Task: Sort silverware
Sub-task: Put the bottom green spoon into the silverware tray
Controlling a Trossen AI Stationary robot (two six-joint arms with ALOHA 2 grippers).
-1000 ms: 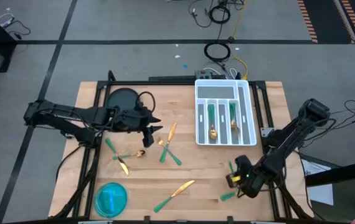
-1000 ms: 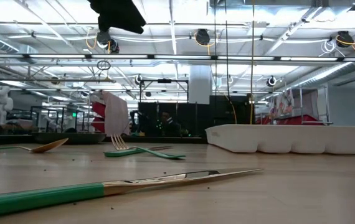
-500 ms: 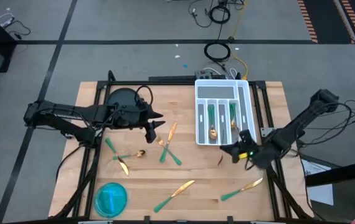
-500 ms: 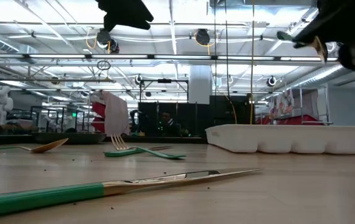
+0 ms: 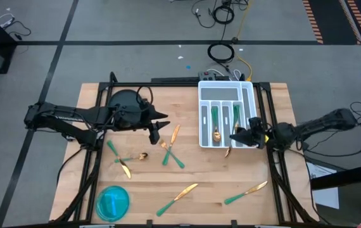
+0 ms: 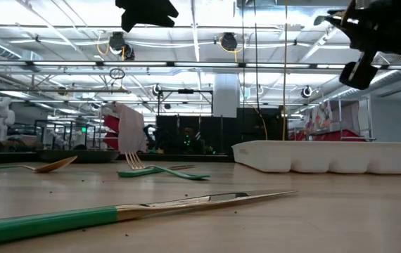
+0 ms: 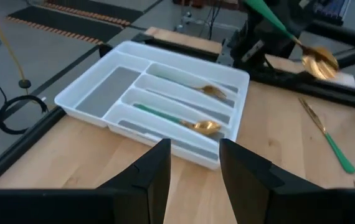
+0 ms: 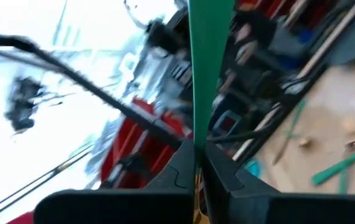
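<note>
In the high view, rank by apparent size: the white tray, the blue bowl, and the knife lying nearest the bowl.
1. white tray, clearly the largest.
2. blue bowl and knife: unsure. The knife runs longer, but the bowl covers more area.

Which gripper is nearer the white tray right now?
Right. The right gripper, shut on a spoon, hangs at the white tray's front right corner; the left gripper hovers well off its left side, open.

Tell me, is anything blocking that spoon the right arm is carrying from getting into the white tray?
Nothing visible is. The right gripper holds the spoon in the air at the white tray's near right corner, with only open air between them; the tray's compartments are open-topped.
</note>
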